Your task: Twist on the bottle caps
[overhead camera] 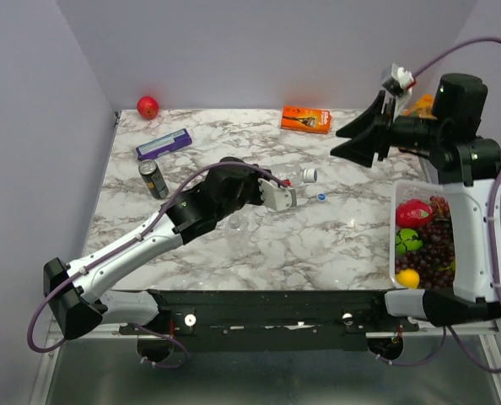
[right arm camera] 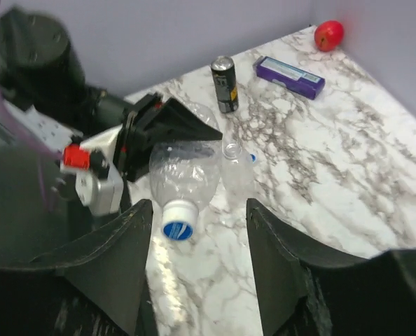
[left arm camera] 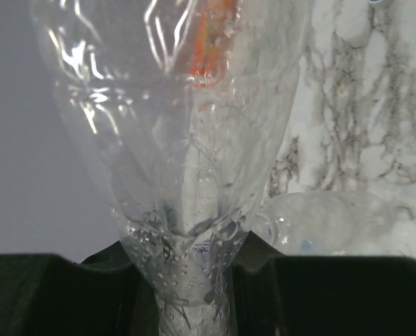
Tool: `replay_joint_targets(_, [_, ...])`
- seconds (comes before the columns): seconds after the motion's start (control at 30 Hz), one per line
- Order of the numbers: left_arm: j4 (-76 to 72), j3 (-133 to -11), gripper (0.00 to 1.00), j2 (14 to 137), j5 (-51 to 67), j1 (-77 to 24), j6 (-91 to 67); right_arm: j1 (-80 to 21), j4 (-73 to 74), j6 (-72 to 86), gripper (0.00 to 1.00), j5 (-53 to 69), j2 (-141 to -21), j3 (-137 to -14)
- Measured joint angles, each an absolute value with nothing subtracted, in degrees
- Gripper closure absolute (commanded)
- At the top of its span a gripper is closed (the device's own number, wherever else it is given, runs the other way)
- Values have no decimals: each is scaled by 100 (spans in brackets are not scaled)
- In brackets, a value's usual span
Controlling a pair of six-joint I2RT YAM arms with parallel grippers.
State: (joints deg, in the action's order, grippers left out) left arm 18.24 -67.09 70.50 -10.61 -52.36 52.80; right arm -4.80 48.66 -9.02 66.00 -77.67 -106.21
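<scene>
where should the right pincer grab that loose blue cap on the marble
By its round rim, pinched across the width, coming straight down from above. The loose blue cap lies flat and low on the table, so only its outer edge offers sides; a sideways approach would likely scrape the marble.

No lettering legible to us on purple box (overhead camera: 163, 144), orange box (overhead camera: 306, 118) or can (overhead camera: 153, 179) (print too blurred)
</scene>
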Motion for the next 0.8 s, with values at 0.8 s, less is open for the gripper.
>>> replay_joint_targets(0.8, [3002, -7288, 100, 7391, 1275, -5061, 4882, -2075, 5837, -5907, 37, 4654, -5870, -8829])
